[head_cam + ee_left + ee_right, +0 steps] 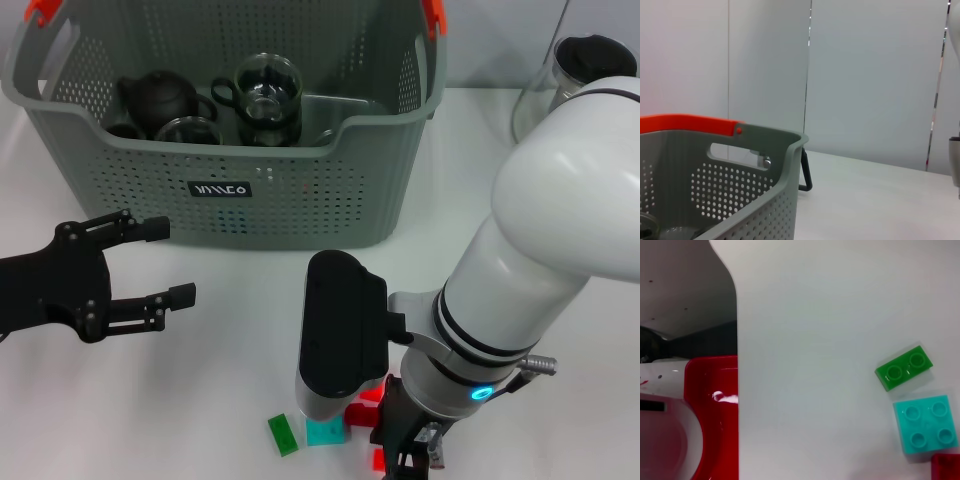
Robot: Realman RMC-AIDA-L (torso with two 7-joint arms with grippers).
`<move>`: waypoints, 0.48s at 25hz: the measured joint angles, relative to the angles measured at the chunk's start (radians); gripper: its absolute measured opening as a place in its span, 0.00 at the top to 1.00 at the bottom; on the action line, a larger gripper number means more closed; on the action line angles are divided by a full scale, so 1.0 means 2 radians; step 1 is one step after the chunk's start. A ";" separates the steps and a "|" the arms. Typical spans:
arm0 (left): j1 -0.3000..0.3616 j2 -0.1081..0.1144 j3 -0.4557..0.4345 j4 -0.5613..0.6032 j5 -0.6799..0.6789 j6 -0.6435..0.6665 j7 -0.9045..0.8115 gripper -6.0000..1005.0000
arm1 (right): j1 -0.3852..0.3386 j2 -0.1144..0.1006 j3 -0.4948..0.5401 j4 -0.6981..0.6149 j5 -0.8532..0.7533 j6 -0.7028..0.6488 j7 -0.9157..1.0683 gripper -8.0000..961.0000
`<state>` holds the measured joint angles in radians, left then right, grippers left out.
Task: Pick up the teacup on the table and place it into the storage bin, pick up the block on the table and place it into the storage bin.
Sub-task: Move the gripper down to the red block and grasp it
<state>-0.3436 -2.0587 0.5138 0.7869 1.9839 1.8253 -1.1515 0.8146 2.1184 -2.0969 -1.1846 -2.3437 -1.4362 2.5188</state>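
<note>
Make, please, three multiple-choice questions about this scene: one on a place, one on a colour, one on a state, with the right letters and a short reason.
1. Where does the green block lie?
A. inside the storage bin
B. on the table in front of the storage bin, beside the turquoise block
C. between the left gripper's fingers

2. What colour are the handle clips of the storage bin?
A. orange-red
B. blue
C. yellow

3. How is the left gripper?
A. shut on a teacup
B. shut on a block
C. open and empty

Answers: 1 B, the head view shows the green block on the white table next to the turquoise block, near the right arm. 2 A, the clips at the bin's rim are orange-red. 3 C, its fingers stand apart with nothing between them, left of the bin's front.
</note>
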 joint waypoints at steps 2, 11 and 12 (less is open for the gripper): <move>0.000 0.000 0.000 0.000 0.000 0.000 0.000 0.16 | 0.000 0.000 -0.001 0.000 0.000 0.000 0.000 0.32; 0.000 0.000 0.000 -0.001 0.000 0.000 0.000 0.16 | 0.000 0.000 -0.002 0.000 -0.001 0.001 0.000 0.51; 0.000 0.000 0.000 -0.001 0.000 0.000 0.000 0.16 | 0.000 0.000 -0.002 0.000 -0.001 0.002 0.000 0.51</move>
<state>-0.3441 -2.0587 0.5139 0.7853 1.9832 1.8253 -1.1518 0.8146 2.1185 -2.1002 -1.1842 -2.3460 -1.4328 2.5188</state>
